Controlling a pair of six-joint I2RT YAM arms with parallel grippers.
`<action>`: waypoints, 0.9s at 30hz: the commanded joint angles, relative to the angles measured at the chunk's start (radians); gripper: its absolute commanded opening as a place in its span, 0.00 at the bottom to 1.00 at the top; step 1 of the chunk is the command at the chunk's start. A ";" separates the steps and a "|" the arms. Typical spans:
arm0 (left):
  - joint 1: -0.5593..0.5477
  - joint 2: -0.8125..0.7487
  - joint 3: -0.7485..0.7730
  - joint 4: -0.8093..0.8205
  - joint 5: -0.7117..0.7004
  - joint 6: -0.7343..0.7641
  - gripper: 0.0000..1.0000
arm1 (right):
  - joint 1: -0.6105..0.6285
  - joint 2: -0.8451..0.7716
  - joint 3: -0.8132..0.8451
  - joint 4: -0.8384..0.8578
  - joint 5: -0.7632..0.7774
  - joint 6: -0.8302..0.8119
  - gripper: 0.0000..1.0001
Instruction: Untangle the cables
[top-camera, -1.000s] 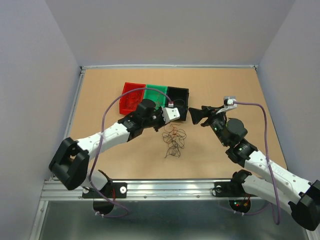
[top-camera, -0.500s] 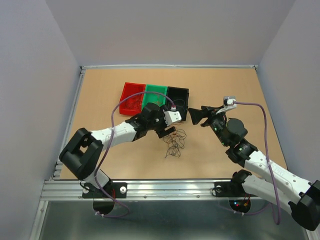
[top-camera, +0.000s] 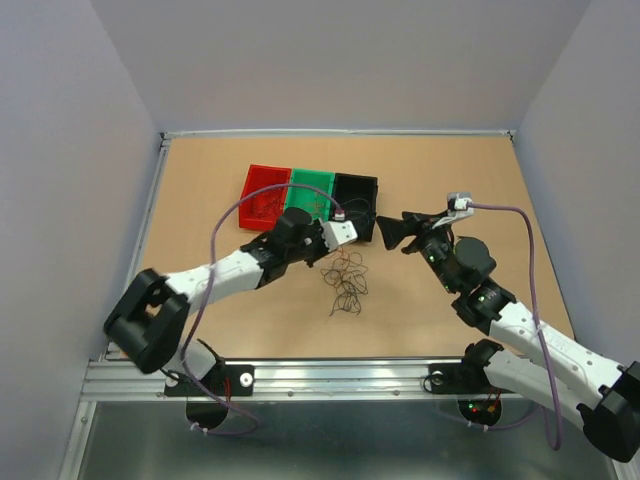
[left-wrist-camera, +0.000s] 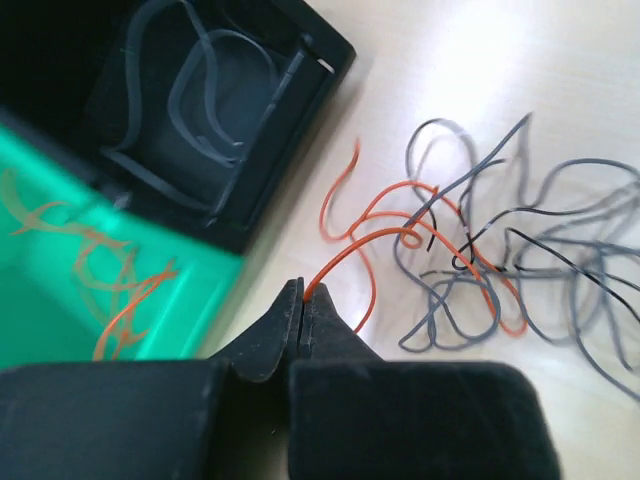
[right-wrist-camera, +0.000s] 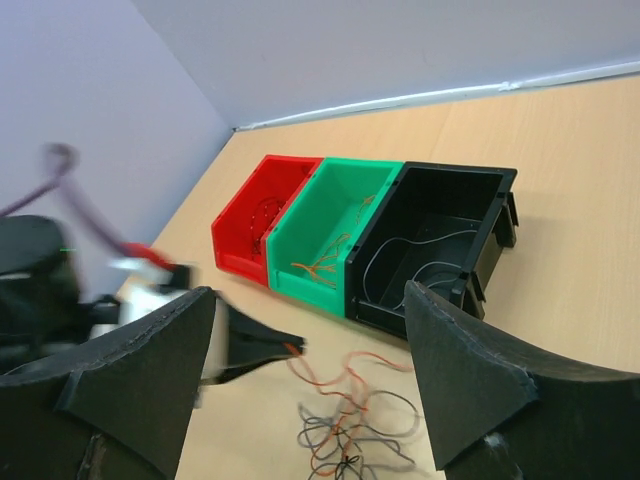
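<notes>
Left gripper (left-wrist-camera: 303, 300) jaws pinch a curly orange wire (left-wrist-camera: 345, 250) of the hair-thin cables (top-camera: 346, 284) on the smooth bench (top-camera: 450, 170); right gripper (right-wrist-camera: 310, 340) jaws spread.

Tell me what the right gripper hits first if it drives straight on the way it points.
Most likely the far wall: the open right gripper points level and would pass over the bins. The left gripper, shut on an orange cable, lies just beside that line. Depth is unclear.
</notes>
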 joint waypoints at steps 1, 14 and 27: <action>0.006 -0.295 -0.107 0.184 0.001 -0.031 0.00 | 0.004 0.006 0.007 0.037 -0.018 -0.011 0.82; 0.046 -0.550 -0.126 0.138 0.165 -0.140 0.00 | 0.006 0.272 -0.016 0.409 -0.651 -0.055 0.86; 0.046 -0.613 -0.077 0.107 0.158 -0.191 0.00 | 0.102 0.575 0.074 0.456 -0.653 -0.090 0.82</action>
